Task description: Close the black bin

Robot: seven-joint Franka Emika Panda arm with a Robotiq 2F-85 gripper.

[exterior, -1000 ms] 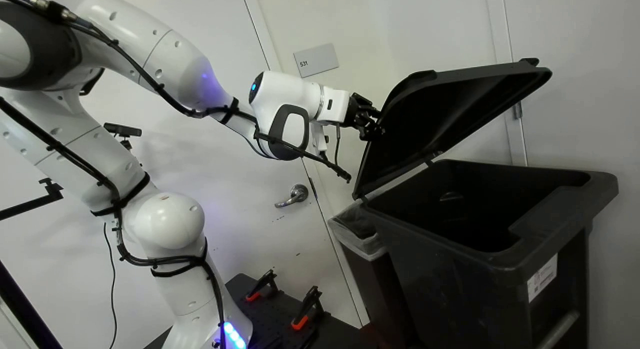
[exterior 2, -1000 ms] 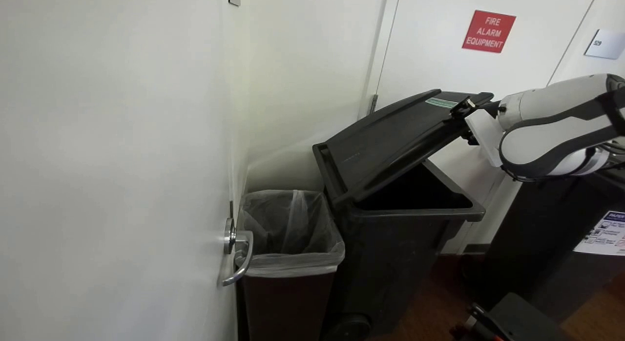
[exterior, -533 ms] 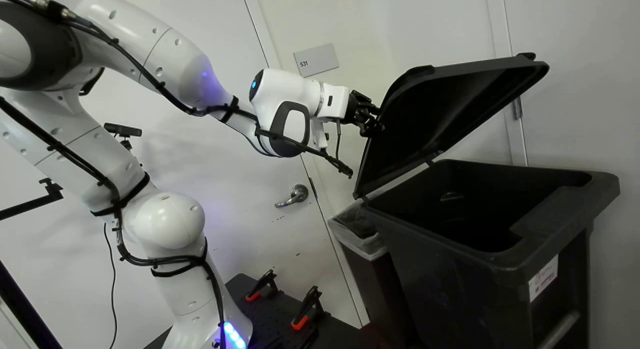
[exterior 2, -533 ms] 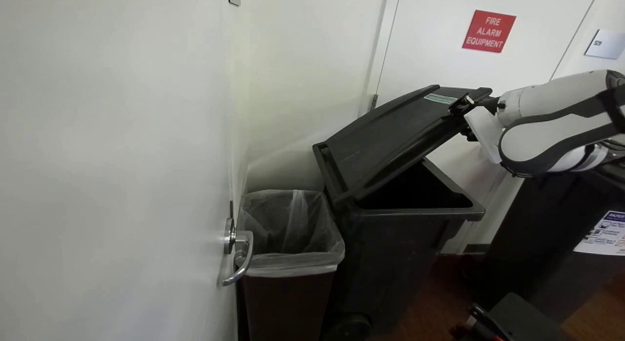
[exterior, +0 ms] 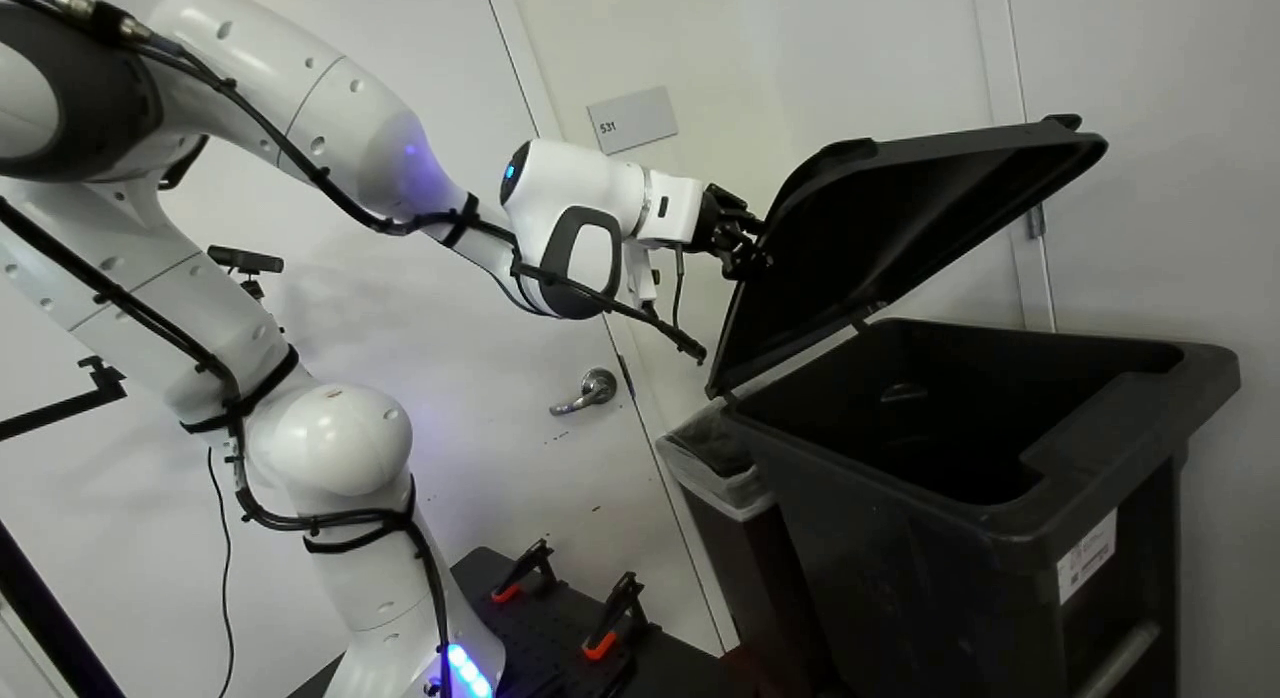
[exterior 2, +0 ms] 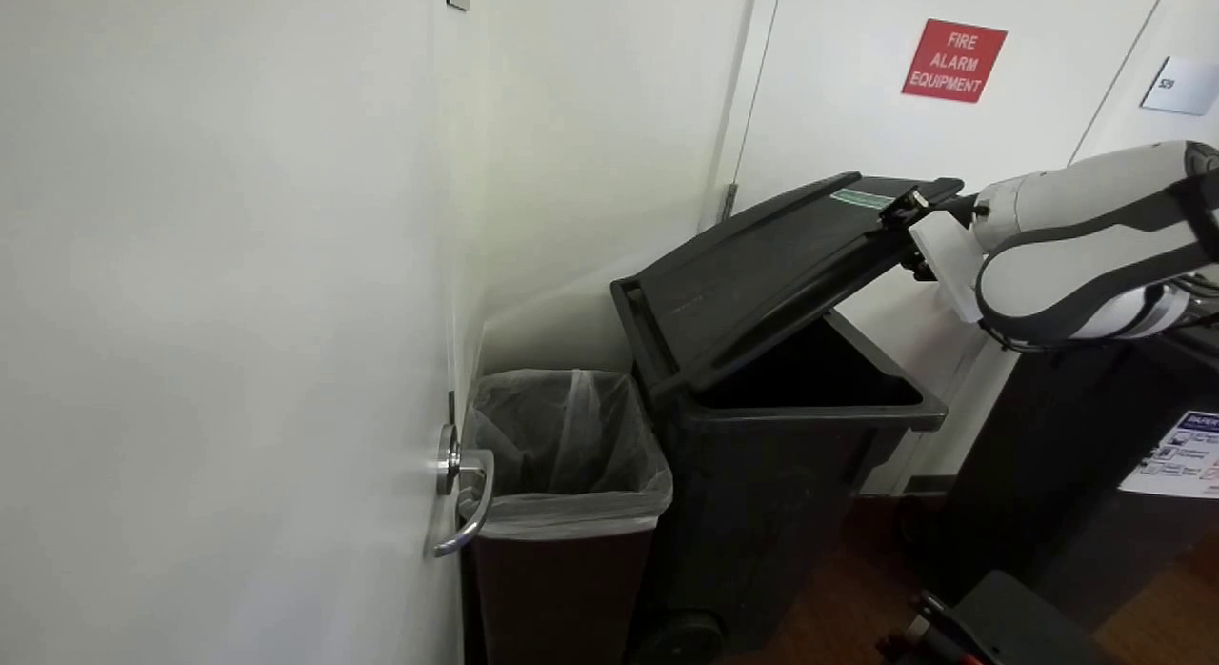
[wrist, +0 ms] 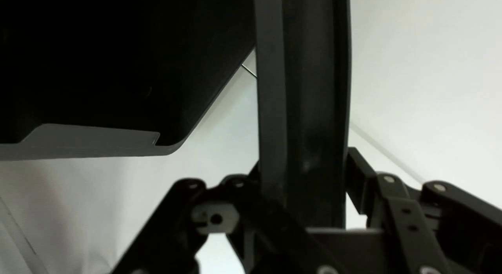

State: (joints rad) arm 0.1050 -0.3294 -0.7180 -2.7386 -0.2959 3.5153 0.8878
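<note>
"Where do we have the black bin (exterior: 930, 578)?"

"We have it at four o'clock in an exterior view, a white sticker (exterior: 1087, 556) on its front. Its lid (exterior 2: 752, 274) stands raised at a slant, and below it we look into the dark mouth."

"And what do we make of the gripper (exterior: 755, 244)?"

"Clenched on the lid. In the wrist view we see the fingers (wrist: 361, 183) reach in from six o'clock, one to each side of the lid's edge, which runs up toward twelve."

"Can we make out the lid's top?"

"We can, in an exterior view: a green label (exterior 2: 862, 199) lies on it, near the gripper. We can't read its wording."

"What do we see around the bin there?"

"Just beside it, on its nine o'clock side, a brown bin (exterior 2: 562, 589) with a clear liner (exterior 2: 571, 519) folded over the rim. Toward four o'clock we have a dark bin (exterior 2: 1038, 484) bearing a printed sheet (exterior 2: 1179, 460), and at two o'clock a red sign (exterior 2: 954, 61) reading FIRE ALARM EQUIPMENT."
</note>
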